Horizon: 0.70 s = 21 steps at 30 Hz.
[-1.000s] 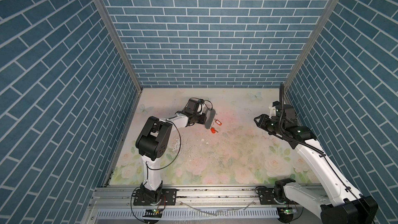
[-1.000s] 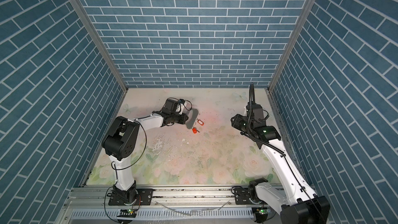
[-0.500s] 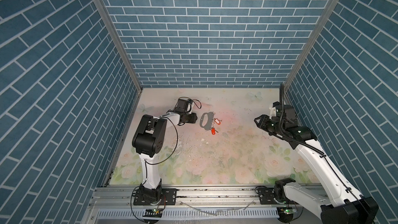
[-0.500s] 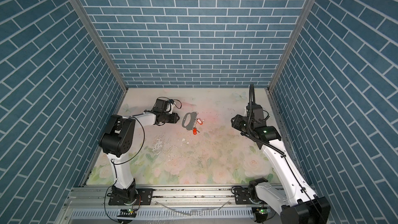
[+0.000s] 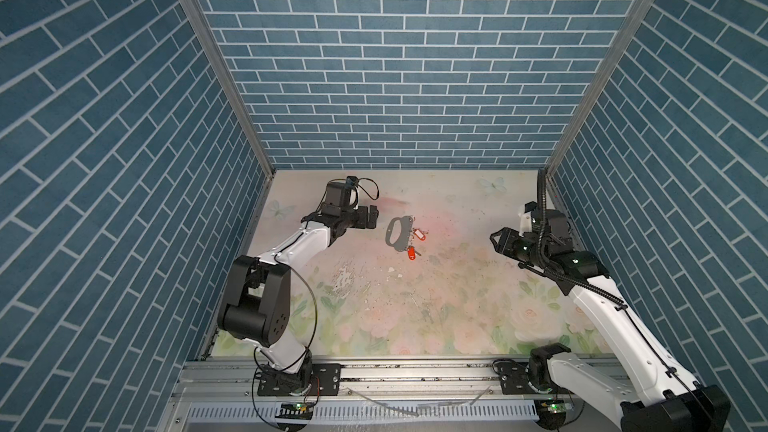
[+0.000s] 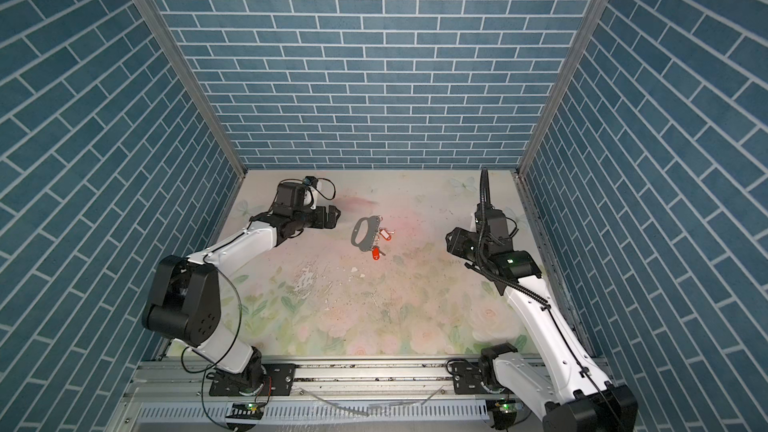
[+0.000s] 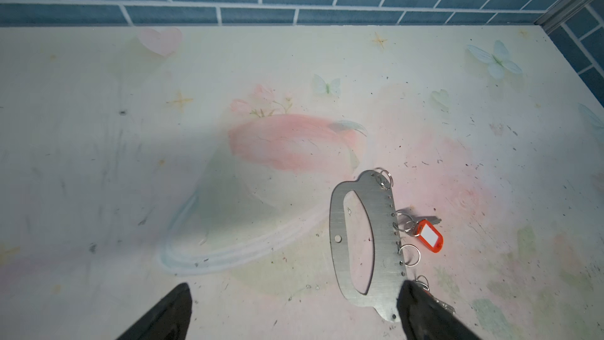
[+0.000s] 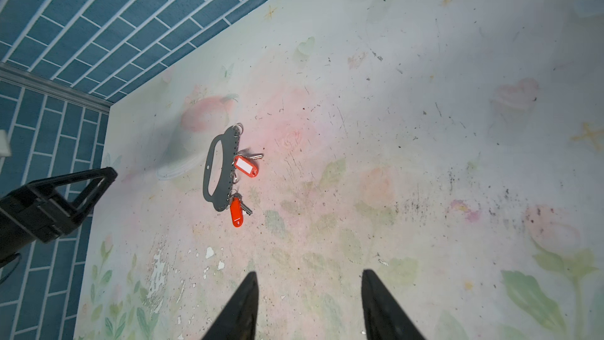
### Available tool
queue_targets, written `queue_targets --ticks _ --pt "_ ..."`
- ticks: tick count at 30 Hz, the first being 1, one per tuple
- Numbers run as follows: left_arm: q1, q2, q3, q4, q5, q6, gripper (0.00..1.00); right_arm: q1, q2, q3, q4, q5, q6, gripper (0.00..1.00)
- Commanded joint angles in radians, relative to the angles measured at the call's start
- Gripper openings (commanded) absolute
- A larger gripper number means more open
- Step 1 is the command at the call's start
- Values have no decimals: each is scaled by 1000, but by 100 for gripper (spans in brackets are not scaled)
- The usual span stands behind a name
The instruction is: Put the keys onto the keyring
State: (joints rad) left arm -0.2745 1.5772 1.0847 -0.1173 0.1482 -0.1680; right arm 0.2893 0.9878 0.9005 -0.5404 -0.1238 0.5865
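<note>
Left gripper (image 5: 372, 218) no longer holds the keyring (image 7: 384, 230); jaws wide apart. Right gripper (image 8: 309, 281), well off it, parted, empty

No readable text, number or brand in any view. One key's orange-red tag (image 8: 245, 165) carries a white label, blank in both wrist views. The second tag (image 8: 236, 214) is plain orange-red, no writing seen. The keyring (image 7: 382, 224) is bare grey metal with a row of small holes, no lettering legible.
</note>
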Motion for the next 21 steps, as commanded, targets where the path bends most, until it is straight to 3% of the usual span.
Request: queue_targets --ticks 1,2,6,9,14,21 --pt "0 -95 -17 -93 -132 21 99 -4 -28 -2 23 79 -54 80" --pt "0 -129 -26 -104 -163 31 99 -4 -34 -1 24 102 -60 99" --pt "0 -259 -76 -105 -299 75 99 -9 -50 3 36 208 -89 99" --pt "1 -333 -141 -54 -384 107 99 -12 -35 8 38 356 -91 99" --pt "12 -394 -259 74 -401 146 99 -30 -42 -83 222 578 -194 99" --pt "114 -409 -437 320 -327 118 99 -105 -38 -313 622 600 -417 99"
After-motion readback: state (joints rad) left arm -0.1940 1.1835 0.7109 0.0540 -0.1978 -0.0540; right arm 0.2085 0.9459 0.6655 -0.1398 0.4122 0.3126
